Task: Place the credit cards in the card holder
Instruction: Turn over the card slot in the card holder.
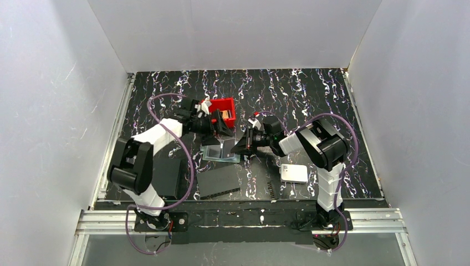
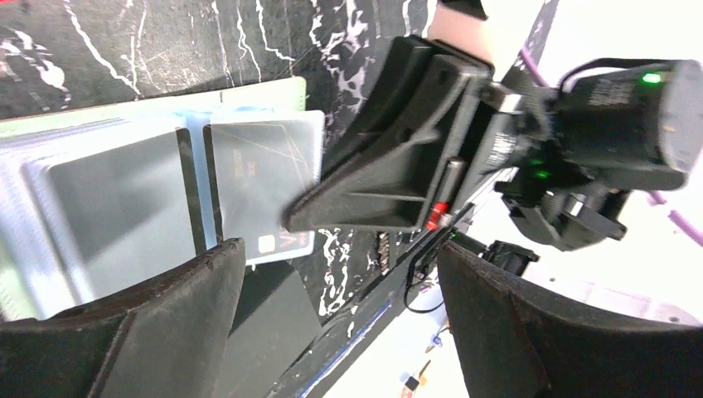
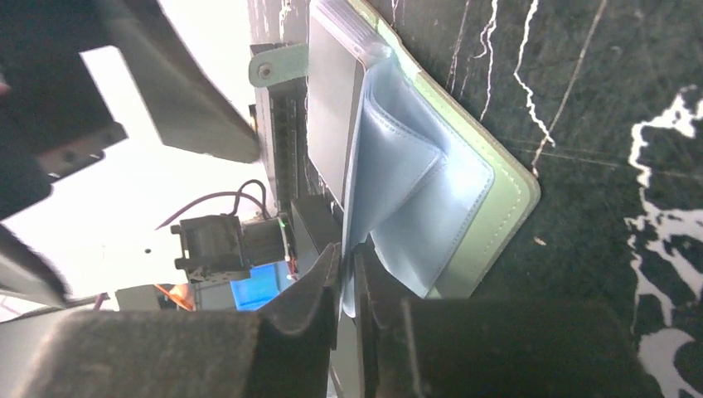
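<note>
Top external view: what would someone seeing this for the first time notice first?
The bright red bin stands out against the black marbled table, toward its far centre. Just in front of it the grey-green card holder lies open. The right gripper pinches one of its translucent pockets, while the open left gripper hangs close by on the other side.

The card holder (image 1: pixel 221 151) lies open on the worktop — grey-green cover down, pale pockets fanned up. A grey credit card (image 2: pixel 264 178) sits in one pocket — a tan credit card (image 1: pixel 224 116) lies at its 12 o'clock.
</note>
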Available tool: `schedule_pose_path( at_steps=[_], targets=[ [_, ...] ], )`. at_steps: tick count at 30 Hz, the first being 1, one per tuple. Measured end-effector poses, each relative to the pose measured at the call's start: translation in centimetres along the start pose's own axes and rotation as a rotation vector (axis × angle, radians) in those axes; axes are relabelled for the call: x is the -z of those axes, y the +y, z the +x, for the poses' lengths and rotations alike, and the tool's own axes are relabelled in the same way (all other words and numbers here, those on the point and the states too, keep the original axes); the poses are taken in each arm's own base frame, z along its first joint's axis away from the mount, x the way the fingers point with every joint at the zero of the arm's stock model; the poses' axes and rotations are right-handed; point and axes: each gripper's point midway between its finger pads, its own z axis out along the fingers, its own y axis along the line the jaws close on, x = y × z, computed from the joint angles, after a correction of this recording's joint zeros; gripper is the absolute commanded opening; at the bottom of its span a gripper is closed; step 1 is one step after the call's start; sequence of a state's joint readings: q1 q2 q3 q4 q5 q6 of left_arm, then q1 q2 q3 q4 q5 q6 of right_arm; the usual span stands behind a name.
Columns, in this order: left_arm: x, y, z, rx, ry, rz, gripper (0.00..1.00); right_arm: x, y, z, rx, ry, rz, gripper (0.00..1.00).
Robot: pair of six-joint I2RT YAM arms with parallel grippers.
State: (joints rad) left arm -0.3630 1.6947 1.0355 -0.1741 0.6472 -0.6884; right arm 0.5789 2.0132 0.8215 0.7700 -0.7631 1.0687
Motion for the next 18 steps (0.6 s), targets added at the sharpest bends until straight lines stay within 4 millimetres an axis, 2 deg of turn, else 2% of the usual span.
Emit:
schedule_pose_path(
  at_steps=[2,4,7,10,14,18],
  targets=[
    [1.7,-0.6,-0.6,-0.01,-0.033,0.019,0.85,-0.1,-0.1,0.0,0.017,0.01,0.008,0.24],
    [3.3,-0.9,-1.2,-0.026,-0.068,0.023,0.85,-0.2,-0.1,0.0,0.034,0.018,0.016,0.35],
    [4.7,-0.6,-1.4,-0.052,-0.092,-0.01,0.81,-0.3,0.2,-0.2,0.055,0.022,0.02,0.46],
    [4.7,0.3,-0.9,-0.059,-0.077,-0.052,0.76,-0.4,0.8,-0.5,0.073,0.025,0.017,0.49],
    [4.4,1.3,-0.6,-0.054,-0.06,-0.086,0.68,-0.6,1.9,-0.5,0.103,0.036,0.012,0.48],
    [3.9,2.2,-0.5,-0.044,-0.045,-0.112,0.75,-1.3,2.9,-0.3,0.132,0.053,0.001,0.47]
  ],
)
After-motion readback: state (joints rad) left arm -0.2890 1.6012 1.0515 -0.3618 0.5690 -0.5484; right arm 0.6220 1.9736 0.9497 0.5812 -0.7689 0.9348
